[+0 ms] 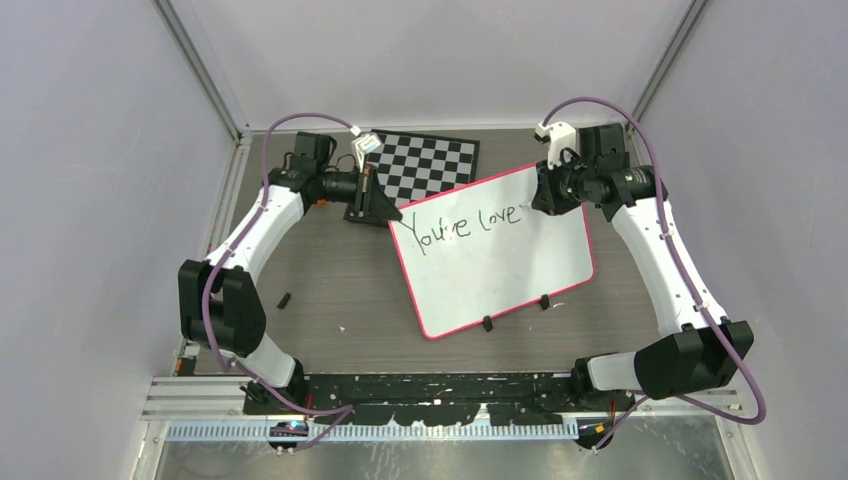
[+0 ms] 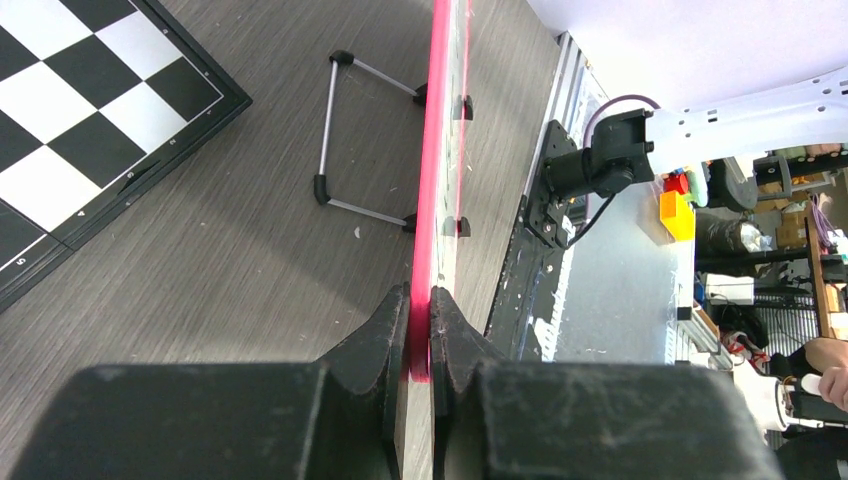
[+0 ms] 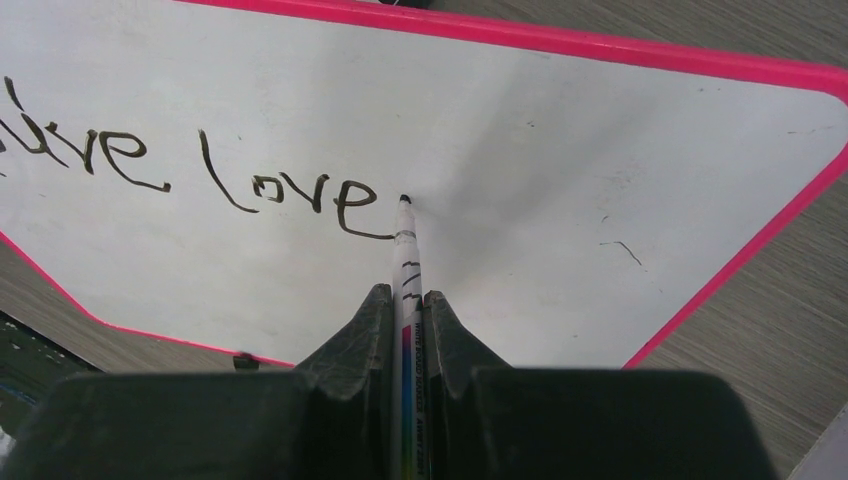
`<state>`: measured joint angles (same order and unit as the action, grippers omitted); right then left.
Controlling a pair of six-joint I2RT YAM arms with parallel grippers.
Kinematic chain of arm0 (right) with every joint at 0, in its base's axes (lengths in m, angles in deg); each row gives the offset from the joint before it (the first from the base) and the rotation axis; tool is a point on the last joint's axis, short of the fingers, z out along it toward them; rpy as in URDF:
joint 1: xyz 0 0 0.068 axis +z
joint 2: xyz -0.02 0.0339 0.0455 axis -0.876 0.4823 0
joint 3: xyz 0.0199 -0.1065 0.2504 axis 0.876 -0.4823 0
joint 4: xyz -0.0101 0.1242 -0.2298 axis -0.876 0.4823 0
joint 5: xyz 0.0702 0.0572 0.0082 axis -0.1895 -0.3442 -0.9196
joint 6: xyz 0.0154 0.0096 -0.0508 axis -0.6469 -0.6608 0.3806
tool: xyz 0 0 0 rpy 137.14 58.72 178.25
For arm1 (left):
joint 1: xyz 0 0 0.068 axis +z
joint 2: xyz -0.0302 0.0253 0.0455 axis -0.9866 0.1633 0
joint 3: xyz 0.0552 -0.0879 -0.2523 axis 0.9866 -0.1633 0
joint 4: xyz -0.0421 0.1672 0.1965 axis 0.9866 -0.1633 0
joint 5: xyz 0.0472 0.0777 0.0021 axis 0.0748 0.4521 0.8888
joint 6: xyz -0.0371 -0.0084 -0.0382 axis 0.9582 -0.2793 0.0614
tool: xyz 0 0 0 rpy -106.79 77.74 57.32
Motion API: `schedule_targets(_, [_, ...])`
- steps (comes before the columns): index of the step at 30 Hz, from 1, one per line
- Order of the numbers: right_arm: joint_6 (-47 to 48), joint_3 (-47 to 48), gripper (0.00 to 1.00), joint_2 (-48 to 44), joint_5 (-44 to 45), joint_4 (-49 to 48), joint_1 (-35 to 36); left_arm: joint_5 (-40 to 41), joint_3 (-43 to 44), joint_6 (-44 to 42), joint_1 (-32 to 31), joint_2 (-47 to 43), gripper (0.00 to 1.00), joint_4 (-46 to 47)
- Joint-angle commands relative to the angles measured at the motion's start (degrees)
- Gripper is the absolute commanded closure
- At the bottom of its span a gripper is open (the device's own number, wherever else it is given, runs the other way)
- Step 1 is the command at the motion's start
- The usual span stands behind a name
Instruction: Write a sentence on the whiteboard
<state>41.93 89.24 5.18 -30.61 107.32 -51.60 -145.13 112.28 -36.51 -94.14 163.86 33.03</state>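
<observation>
Tabletop (image 1: 330, 300) of grey wood grain carries everything you see, and the whiteboard (image 1: 500, 290) sits right of centre on it, turned askew, with its two black clips (image 1: 487, 323) on the near long edge. Your left arm (image 1: 250, 240) rises from its base, bends at the elbow on the far left, and reaches back across to the board's upper left corner. Your right arm (image 1: 660, 250) mirrors it, elbow low on the right and forearm running up and in to the board's top edge. The checkerboard (image 1: 425, 165) lies behind the whiteboard, near the back wall. In the left wrist view a wire stand (image 2: 345, 130) sits on the table at the board's back face. Your left gripper (image 2: 420, 305) has its jaws pinched on the pink frame at that corner. Your right gripper (image 3: 400, 305) has its jaws pressed onto a marker (image 3: 407, 260), whose black tip meets the white surface just right of the last letter. The sentence (image 3: 290, 190) reads "You're love" in one line.
</observation>
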Motion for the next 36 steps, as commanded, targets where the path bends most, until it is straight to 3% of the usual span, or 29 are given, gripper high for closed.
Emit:
schedule_targets(1, [-0.8,2.3,1.00,0.5,-2.3,-1.9,-0.1,1.2,1.0,-1.0,-1.6,0.5,1.00,-0.9])
schedule_targets(15, [1.9,-4.6,1.00,-2.6,0.4,-1.0,-0.3,1.1,0.9,-1.1,-1.6,1.0,1.00,-0.8])
schedule_targets(36, [-0.1,5.5,1.00,2.2,1.1,-3.8,-2.4,1.1,0.8,-1.3,-1.6,0.6,1.00,-1.0])
